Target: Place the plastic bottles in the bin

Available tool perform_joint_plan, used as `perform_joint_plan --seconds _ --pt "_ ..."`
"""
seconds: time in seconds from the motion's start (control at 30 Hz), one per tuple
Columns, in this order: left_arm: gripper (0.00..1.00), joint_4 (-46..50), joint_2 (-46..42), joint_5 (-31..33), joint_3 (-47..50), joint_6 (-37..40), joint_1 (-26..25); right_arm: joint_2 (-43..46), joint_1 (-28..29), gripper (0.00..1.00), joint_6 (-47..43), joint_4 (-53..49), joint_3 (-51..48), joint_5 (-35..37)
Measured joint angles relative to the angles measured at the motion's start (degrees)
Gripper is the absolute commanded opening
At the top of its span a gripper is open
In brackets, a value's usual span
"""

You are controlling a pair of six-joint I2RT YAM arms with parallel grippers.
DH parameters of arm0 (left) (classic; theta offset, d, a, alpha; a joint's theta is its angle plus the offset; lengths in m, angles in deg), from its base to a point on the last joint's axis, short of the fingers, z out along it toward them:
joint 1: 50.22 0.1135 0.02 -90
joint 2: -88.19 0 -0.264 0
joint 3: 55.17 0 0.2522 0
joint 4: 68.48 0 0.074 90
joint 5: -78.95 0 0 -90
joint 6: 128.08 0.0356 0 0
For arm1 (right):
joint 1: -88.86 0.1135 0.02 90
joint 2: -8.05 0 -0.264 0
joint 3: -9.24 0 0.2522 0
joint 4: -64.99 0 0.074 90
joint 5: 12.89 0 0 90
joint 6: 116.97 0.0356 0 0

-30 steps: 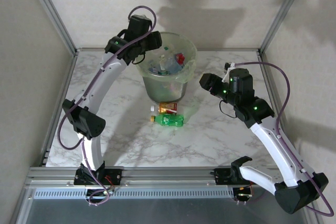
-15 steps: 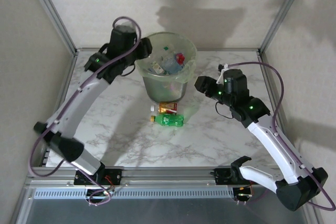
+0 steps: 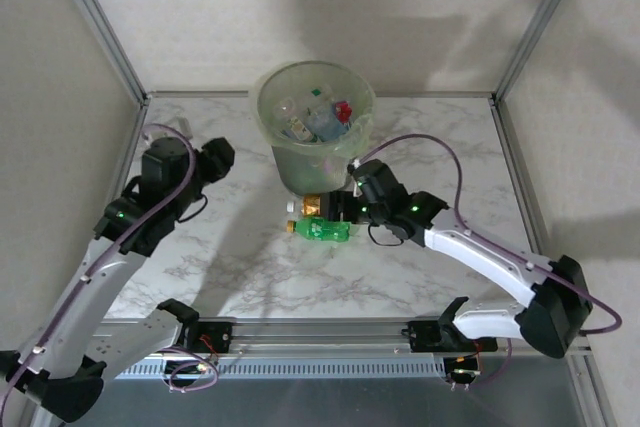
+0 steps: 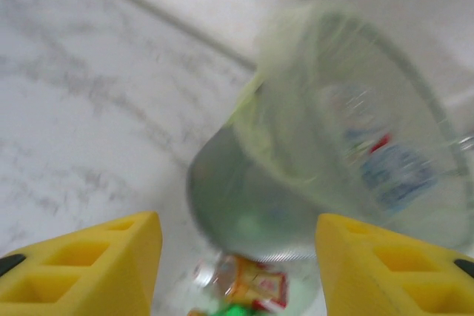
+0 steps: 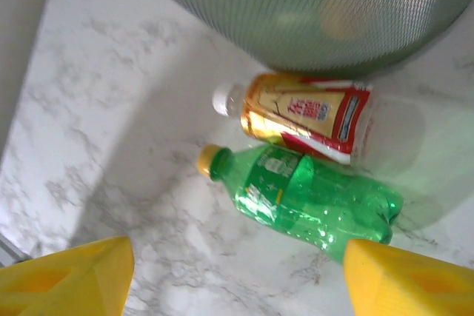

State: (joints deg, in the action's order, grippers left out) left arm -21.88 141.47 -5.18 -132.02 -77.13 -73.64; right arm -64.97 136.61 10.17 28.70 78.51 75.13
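The pale-green bin [image 3: 308, 173] stands at the table's back centre with several plastic bottles [image 3: 322, 119] inside. Two bottles lie on the marble in front of it: a clear one with a gold and red label [image 3: 318, 206] and a green one with a yellow cap [image 3: 321, 230]. My right gripper [image 3: 344, 210] is just right of them, open. In the right wrist view the green bottle [image 5: 315, 195] and the labelled bottle [image 5: 309, 118] lie ahead of the open gripper [image 5: 237, 279]. My left gripper [image 3: 221, 156] hangs open left of the bin, which is blurred in its wrist view [image 4: 326, 175].
Metal frame posts [image 3: 100, 22] and pale walls close in the marble table [image 3: 240, 257] on three sides. The aluminium rail [image 3: 320, 327] with the arm bases runs along the near edge. Open marble lies to the left and right of the bottles.
My left arm has drawn back from the bin's rim, down and to the left. My right arm has swung in from the right and lowered beside the two bottles.
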Motion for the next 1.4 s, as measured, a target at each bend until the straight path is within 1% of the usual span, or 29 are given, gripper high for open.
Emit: perform_joint_plan --seconds 0.17,0.37,0.57,0.77,0.97,1.13,1.4 --pt "0.58 -2.23 0.11 -5.16 10.14 -4.83 0.42 -3.54 0.42 0.86 -2.29 1.51 -3.30 0.90" --pt "0.62 -8.85 0.11 -10.38 18.97 -10.60 0.66 -7.34 0.37 0.88 -5.95 4.61 -3.63 0.85" --pt "0.65 -13.90 0.11 -13.62 25.44 -15.17 0.66 -11.87 0.24 0.89 -9.79 6.97 -3.56 1.03" --pt "0.67 -16.41 0.13 -14.58 27.12 -17.25 0.66 -15.74 0.24 0.90 -12.81 7.76 -3.06 2.43" --pt "0.68 -18.88 2.16 -15.76 29.03 -18.67 0.66 -16.85 0.92 0.89 -15.50 8.04 -3.02 2.38" --pt "0.68 -19.63 3.54 -16.02 29.55 -19.10 0.66 -17.25 3.74 0.88 -16.90 8.00 -2.99 2.34" --pt "0.67 -21.33 4.37 -16.65 29.92 -19.10 0.66 -20.57 9.31 0.87 -17.53 6.16 -1.60 2.16"
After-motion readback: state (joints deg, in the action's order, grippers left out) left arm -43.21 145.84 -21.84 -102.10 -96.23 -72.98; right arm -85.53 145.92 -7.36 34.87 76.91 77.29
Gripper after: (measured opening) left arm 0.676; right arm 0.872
